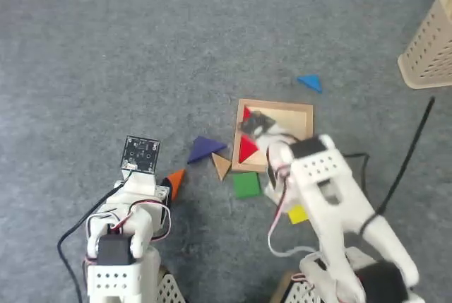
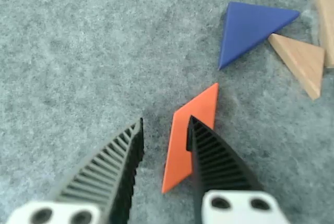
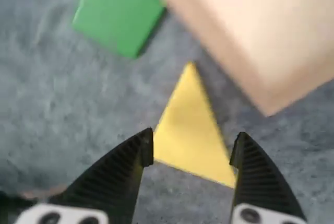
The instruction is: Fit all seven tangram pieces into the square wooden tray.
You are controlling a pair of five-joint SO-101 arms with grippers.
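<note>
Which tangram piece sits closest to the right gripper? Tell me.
The yellow triangle piece, lying directly under the open right gripper; the green square piece sits farther off, beside the wooden tray.

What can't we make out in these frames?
- High view: the right arm covers the wooden tray's near corner, so the piece count inside is unclear; a dark smear beside the red triangle is unreadable.
- High view: the yellow triangle lies partly under that arm.
- Left wrist view: a left gripper finger covers part of the orange parallelogram; contact unclear.
- Right wrist view: tray blurred and cut off by the edge.
</note>
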